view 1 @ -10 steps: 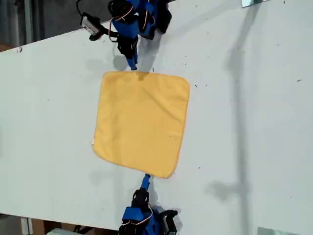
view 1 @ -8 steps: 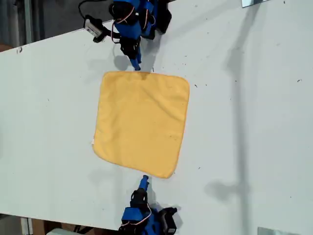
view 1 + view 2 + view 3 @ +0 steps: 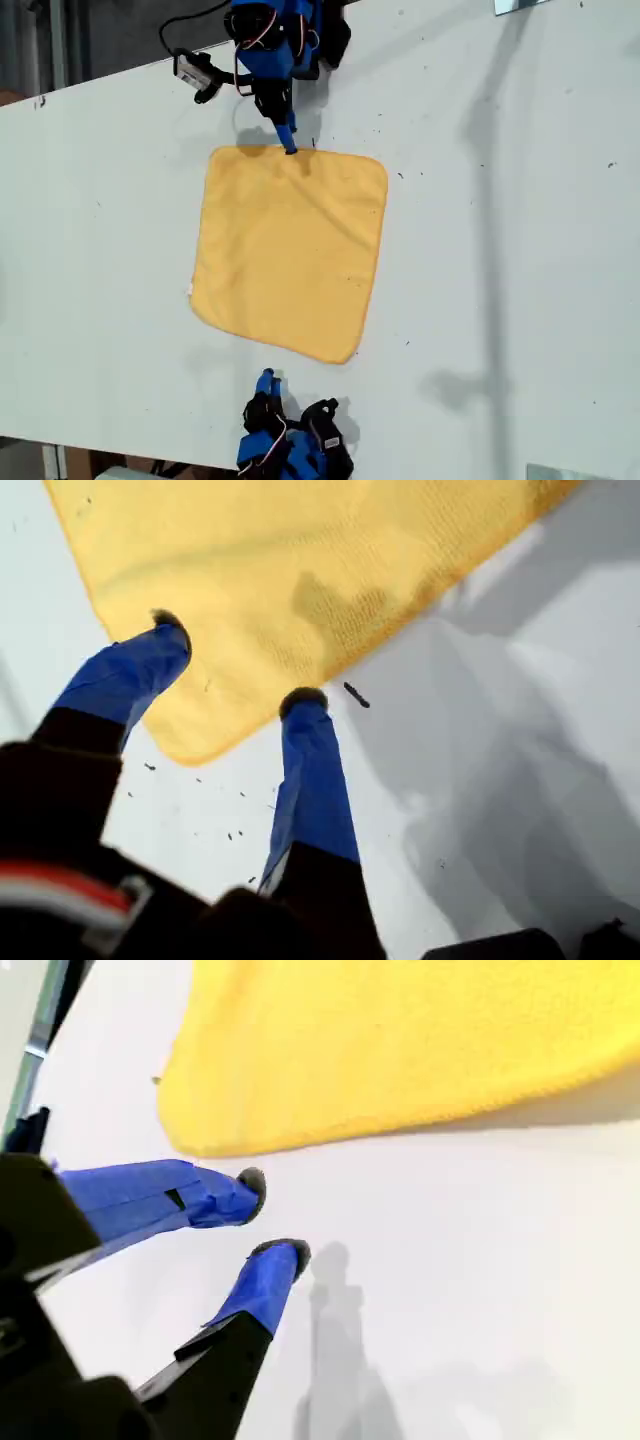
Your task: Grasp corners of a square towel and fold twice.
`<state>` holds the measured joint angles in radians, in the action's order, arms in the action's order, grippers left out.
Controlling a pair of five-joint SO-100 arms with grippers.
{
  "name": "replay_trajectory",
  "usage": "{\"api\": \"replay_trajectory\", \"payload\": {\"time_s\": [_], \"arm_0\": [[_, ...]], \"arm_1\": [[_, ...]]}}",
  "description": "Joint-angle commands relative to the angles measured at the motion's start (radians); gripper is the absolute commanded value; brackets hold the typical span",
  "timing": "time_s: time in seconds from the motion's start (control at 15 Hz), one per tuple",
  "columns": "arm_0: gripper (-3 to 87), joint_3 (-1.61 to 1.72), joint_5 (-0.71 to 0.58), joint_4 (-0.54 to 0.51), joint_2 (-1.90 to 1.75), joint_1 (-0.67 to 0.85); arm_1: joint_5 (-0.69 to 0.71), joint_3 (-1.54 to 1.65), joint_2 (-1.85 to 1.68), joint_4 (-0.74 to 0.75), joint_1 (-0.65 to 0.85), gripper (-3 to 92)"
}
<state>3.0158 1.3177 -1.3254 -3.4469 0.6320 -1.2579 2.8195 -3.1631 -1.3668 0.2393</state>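
Towel [image 3: 288, 250]: yellow-orange square, flat on the white table [image 3: 500, 250], a little skewed, no fold in it yet.
Tag [image 3: 188, 292]: small, white, on the edge at the exterior view's left.
Handling: likely light, limp and plush. It should drape and sag once lifted and may drag on the table, and a thin flat hem gives little to bite.
Hold: pinch at the rounded corners, fingers pressed down to gather the hem. A mid-edge pinch would probably bunch the cloth.
First gripper [image 3: 236, 662]: fingers spread wide. One tip is over the cloth and the other at its hem, with a rounded corner [image 3: 190, 750] close beside them. Nothing is held.
First arm: at the top of the exterior view, reaching down so its tip meets the towel's upper edge. Whether it actually touches, I cannot tell.
Second gripper [image 3: 270, 1217]: fingers apart by a narrow gap, over bare table, holding nothing, clear of the towel's near corner [image 3: 195, 1140].
Second arm: at the bottom of the exterior view, folded close to its base, tip pointing toward the towel's lower edge but apart from it.
Progress: neither corner taken; both folds are left to do.
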Motion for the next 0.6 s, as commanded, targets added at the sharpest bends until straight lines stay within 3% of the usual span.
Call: {"api": "replay_trajectory", "payload": {"time_s": [0.0,0.13,0.2,0.33,0.53], "arm_0": [[11.0,-0.354,0.038,-0.018,0.500,-0.143],[9.5,-0.603,0.146,0.029,1.253,-0.305],[10.1,-0.655,0.201,0.066,1.443,-0.364],[12.6,-0.643,0.314,0.146,1.493,-0.491],[13.2,-0.647,0.405,0.129,1.422,-0.598]], "arm_1": [[0.071,-0.382,0.514,0.015,-0.086,27.6],[0.063,-0.683,1.210,0.006,-0.239,30.3],[0.051,-0.775,1.430,0.006,-0.313,30.8],[-0.026,-0.876,1.657,0.002,-0.449,31.4],[-0.104,-1.147,1.911,-0.064,-0.595,31.9]]}}
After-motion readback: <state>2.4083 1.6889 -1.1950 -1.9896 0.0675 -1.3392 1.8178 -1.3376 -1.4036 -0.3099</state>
